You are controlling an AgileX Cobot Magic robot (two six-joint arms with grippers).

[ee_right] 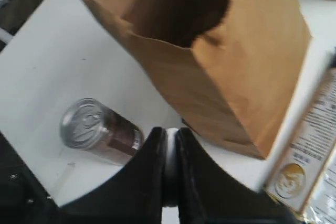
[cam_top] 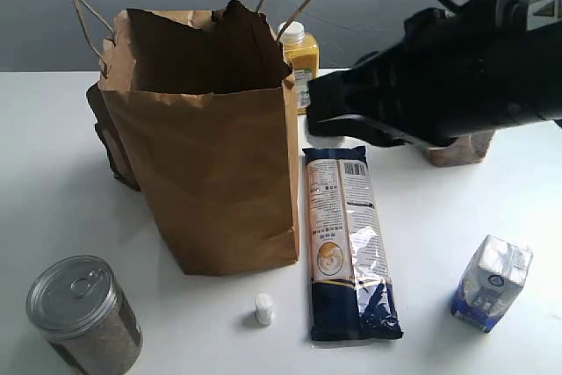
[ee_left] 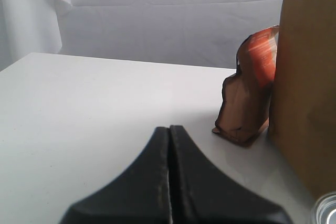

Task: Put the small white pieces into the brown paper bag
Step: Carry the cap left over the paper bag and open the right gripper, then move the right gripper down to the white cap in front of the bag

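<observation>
The brown paper bag [cam_top: 211, 182], upright and open-mouthed, is faced just ahead of the near-closed right gripper [ee_right: 169, 132], its load not discernible, while one small white piece [cam_top: 263, 308] is seen well beneath it, judged farther from the closed left gripper [ee_left: 169, 129].

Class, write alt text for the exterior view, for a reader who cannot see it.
A tall brown paper bag stands open on a white table, with one small white piece in front of it. Nearby are a long food packet, a lidded can and a blue-and-white carton; a black robot arm reaches in from the upper right.
</observation>
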